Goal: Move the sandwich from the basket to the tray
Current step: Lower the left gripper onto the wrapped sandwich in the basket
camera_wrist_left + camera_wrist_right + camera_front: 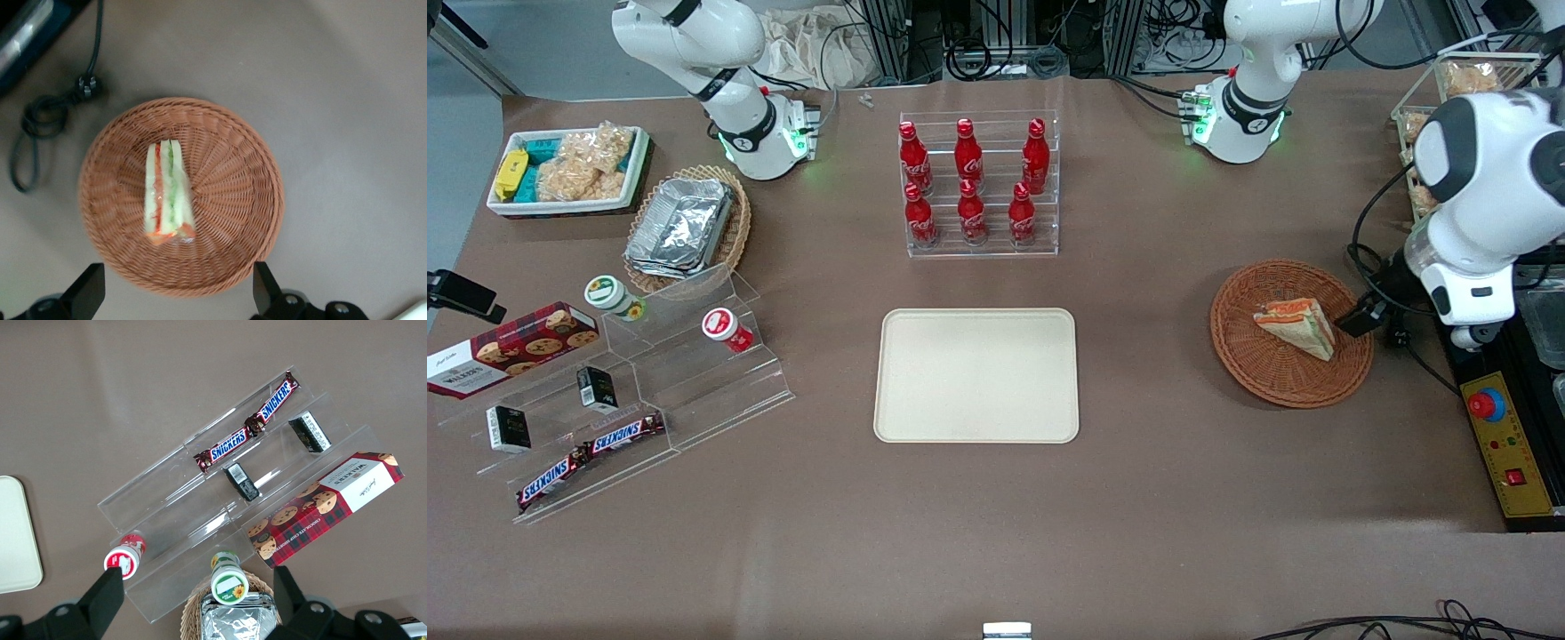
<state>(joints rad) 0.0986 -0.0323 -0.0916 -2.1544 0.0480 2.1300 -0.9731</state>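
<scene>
Your gripper (175, 293) hangs above the basket (220, 133) with its two fingers (87, 290) spread wide and holding nothing, and the sandwich (169, 193) lies inside the basket, a bit off the middle. Watch out: if you come down a little off, one finger could poke the woven rim and push the basket away. The clear wrap looks slippery, I think, so the sandwich could slide out before you reach the tray (976, 375).

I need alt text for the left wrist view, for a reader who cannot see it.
A wrapped triangular sandwich lies in a round reddish-brown wicker basket on a brown table. The gripper hangs above the basket's edge, jaws open wide. A black cable lies beside the basket.
</scene>
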